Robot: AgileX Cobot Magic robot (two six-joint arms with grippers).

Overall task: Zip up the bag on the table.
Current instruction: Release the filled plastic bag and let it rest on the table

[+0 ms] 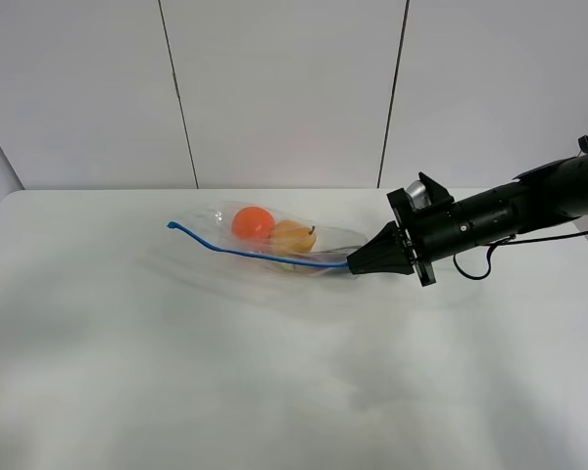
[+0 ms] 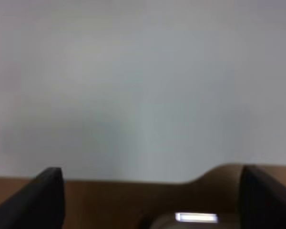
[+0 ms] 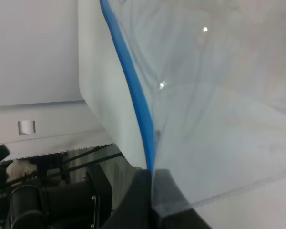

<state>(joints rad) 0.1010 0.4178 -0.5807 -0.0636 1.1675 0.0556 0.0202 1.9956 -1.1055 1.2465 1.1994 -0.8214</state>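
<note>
The bag [image 1: 274, 240] lies on the white table [image 1: 176, 372] toward the back middle, with an orange fruit [image 1: 253, 222] and a yellow pear-like fruit [image 1: 292, 236] showing through it; no purple item shows. Its blue seal strip [image 1: 245, 253] runs along the near edge. My right gripper [image 1: 358, 262] is shut on the strip's right end. In the right wrist view the strip [image 3: 133, 86] runs away from the closed right gripper [image 3: 152, 191] along the clear plastic [image 3: 219, 95]. My left gripper [image 2: 152, 191] is open and empty, facing a blank surface, and is out of the exterior view.
A white panelled wall [image 1: 274, 88] stands behind the table's far edge. A black cable [image 1: 470, 266] loops under the right arm. In the right wrist view the table's edge [image 3: 93, 109] drops off to dark equipment [image 3: 47, 200] below.
</note>
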